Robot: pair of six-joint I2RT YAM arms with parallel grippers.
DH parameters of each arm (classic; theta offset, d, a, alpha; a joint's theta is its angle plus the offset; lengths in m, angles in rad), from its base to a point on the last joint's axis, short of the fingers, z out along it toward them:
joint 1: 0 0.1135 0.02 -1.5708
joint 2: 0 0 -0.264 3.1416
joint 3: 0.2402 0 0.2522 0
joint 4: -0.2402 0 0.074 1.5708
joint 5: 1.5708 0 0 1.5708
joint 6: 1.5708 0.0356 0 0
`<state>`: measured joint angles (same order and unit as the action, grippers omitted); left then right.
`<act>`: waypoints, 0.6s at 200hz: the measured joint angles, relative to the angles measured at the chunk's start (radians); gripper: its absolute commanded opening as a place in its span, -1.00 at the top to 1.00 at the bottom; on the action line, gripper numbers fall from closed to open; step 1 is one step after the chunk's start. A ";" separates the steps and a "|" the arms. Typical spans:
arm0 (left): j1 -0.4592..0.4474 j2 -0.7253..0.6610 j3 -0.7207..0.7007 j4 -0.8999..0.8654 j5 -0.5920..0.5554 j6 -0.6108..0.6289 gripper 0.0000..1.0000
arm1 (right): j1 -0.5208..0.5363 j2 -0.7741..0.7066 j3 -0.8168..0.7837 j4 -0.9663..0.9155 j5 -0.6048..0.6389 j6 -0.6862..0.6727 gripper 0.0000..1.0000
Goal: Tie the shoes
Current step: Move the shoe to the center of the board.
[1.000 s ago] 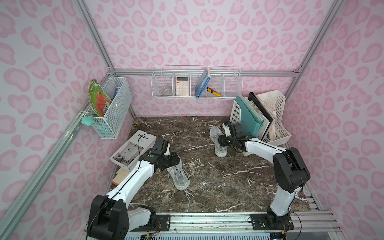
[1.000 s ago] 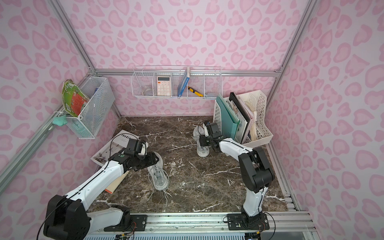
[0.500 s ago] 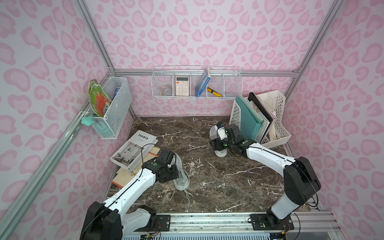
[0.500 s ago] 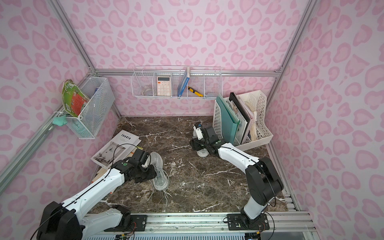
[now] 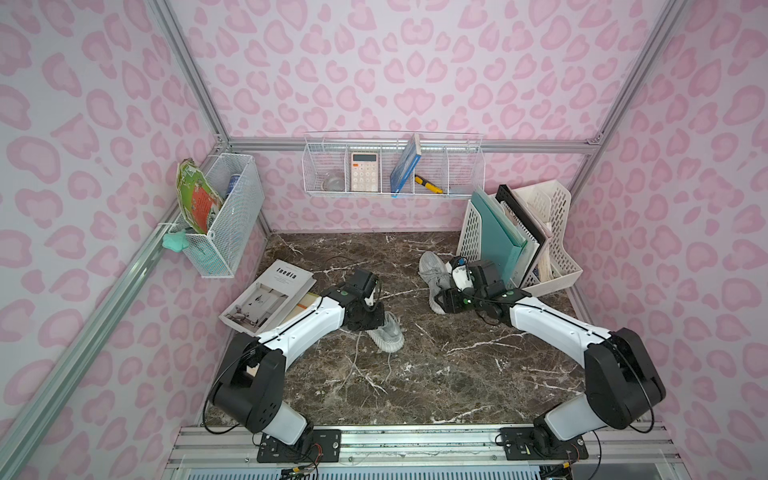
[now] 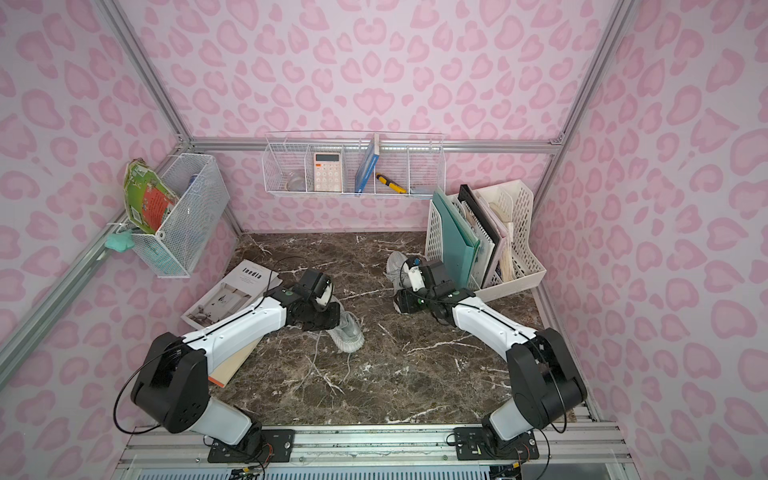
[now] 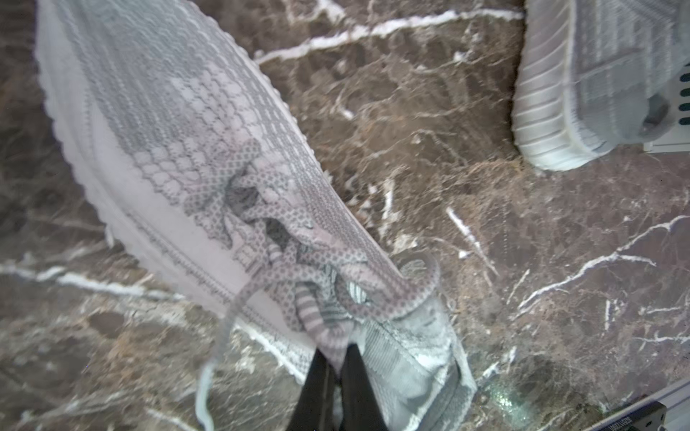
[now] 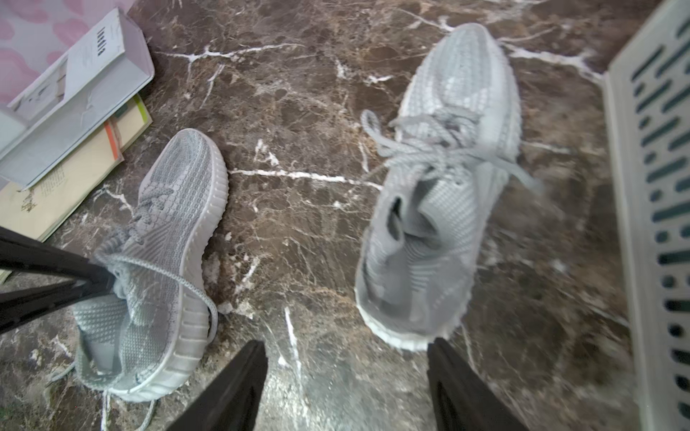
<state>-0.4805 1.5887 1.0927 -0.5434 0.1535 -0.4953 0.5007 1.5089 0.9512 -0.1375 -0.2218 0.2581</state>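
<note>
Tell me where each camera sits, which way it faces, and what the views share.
Both top views: high at the front, facing down onto the brown marble table; left arm and right arm show full length.
Left wrist: faces along the shut left gripper, pinching a lace of the near light grey knit sneaker.
Right wrist: faces past the open right gripper toward the far grey sneaker.
Shared: both wrist views hold both sneakers.

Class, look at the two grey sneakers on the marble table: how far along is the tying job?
Done: the far shoe's bow; the near shoe has laces trailing loose on the table. In hand: the left gripper is shut on those laces at the tongue; the right gripper hangs open by the far shoe, holding nothing. Left: the near shoe's bow.
</note>
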 measured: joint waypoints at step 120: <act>0.036 0.049 0.090 -0.106 -0.006 0.129 1.00 | 0.066 -0.034 -0.084 -0.019 -0.071 0.009 -0.43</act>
<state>-0.4446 1.6375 1.1824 -0.6491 0.1478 -0.3668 0.5663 1.4746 0.8673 -0.1570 -0.2924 0.2668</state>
